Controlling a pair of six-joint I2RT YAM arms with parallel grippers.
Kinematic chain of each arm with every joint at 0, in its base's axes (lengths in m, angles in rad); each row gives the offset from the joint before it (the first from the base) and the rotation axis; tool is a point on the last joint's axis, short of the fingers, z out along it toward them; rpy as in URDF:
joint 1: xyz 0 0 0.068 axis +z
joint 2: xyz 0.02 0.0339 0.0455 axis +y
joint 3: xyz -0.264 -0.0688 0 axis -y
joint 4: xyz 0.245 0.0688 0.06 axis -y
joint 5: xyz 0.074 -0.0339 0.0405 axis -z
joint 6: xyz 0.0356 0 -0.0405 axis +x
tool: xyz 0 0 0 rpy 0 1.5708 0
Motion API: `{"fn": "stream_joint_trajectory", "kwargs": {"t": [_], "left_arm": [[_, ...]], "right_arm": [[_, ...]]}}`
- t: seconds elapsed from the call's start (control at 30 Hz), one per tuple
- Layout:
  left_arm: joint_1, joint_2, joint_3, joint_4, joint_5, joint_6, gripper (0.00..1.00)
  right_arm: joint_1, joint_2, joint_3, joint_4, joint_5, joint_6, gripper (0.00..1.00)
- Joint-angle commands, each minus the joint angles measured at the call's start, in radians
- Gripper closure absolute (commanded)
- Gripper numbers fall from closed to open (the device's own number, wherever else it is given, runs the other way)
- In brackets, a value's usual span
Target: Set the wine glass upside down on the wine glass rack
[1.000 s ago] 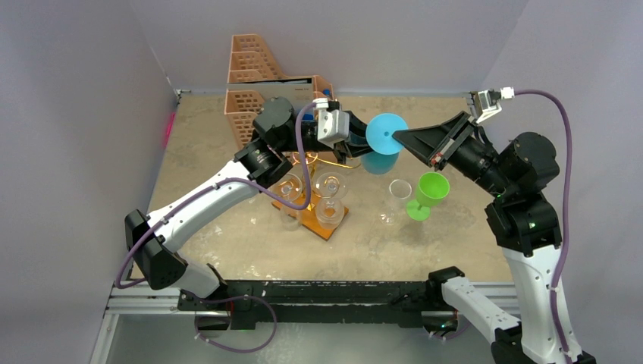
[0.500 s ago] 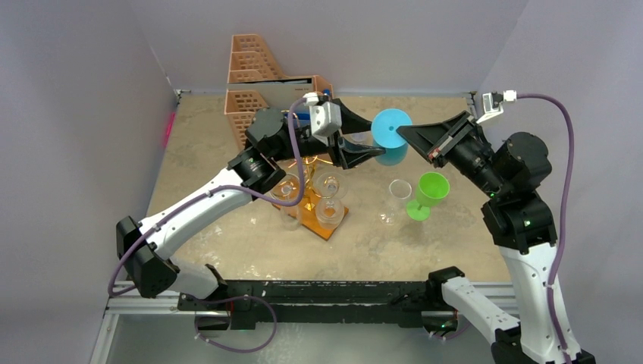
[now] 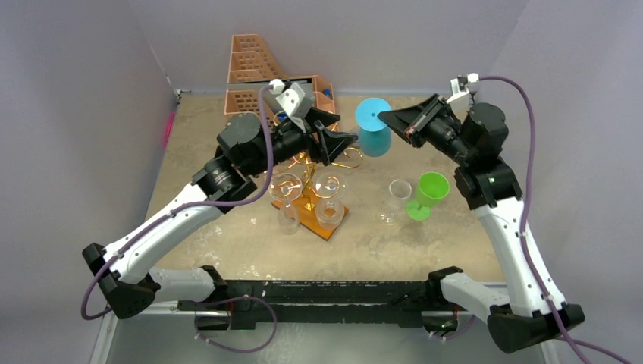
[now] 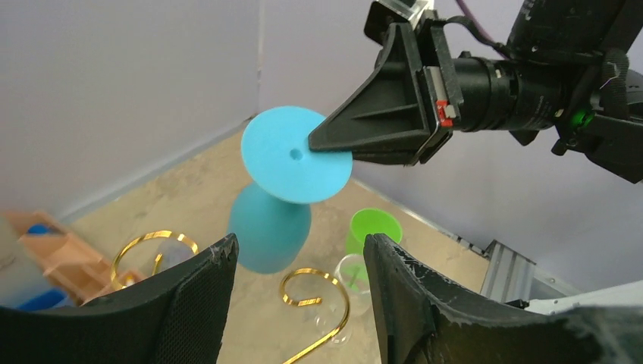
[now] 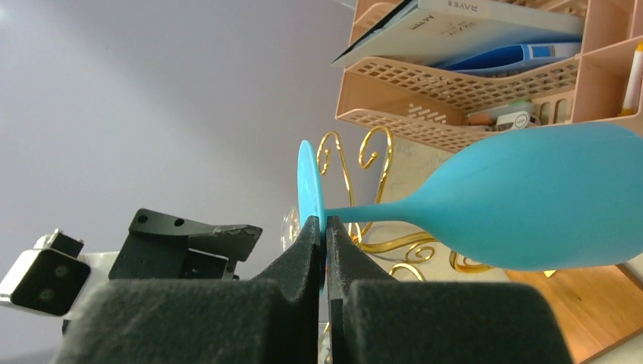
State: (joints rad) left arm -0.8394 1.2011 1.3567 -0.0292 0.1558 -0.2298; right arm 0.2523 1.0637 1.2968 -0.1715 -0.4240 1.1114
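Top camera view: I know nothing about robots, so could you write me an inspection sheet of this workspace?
Surface: tan speckled table.
Job's things: blue wine glass held in the air, foot up; gold wine glass rack carries hung clear glasses.
Clutter: green glass, loose clear glass, peach organizer.
Grippers: right gripper shut on the blue glass's foot; left gripper open, empty.
Cables: purple cables loop from both arms.
Surroundings: plain grey walls.
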Motion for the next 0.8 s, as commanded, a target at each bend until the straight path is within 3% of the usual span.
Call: {"fn": "stream_joint_trajectory", "kwargs": {"t": [0.0, 0.37, 0.6, 0.77], "left_arm": [[-0.004, -0.09, -0.04, -0.138, -0.172, -0.042, 0.39], [-0.004, -0.27, -0.104, -0.247, -0.24, -0.068, 0.39], [-0.004, -0.302, 0.004, -0.447, -0.163, 0.033, 0.39], [-0.004, -0.342, -0.024, -0.439, -0.171, 0.03, 0.39]], "right_arm": [[-0.001, 0.03, -0.005, 0.138, -0.102, 0.031, 1.0], [0.045, 0.12, -0.027, 0.168, -0.22, 0.109, 1.0], [0.085, 0.132, -0.021, 0.148, -0.302, 0.091, 1.0], [0.112, 0.123, -0.019, 0.089, -0.329, 0.066, 1.0]]}}
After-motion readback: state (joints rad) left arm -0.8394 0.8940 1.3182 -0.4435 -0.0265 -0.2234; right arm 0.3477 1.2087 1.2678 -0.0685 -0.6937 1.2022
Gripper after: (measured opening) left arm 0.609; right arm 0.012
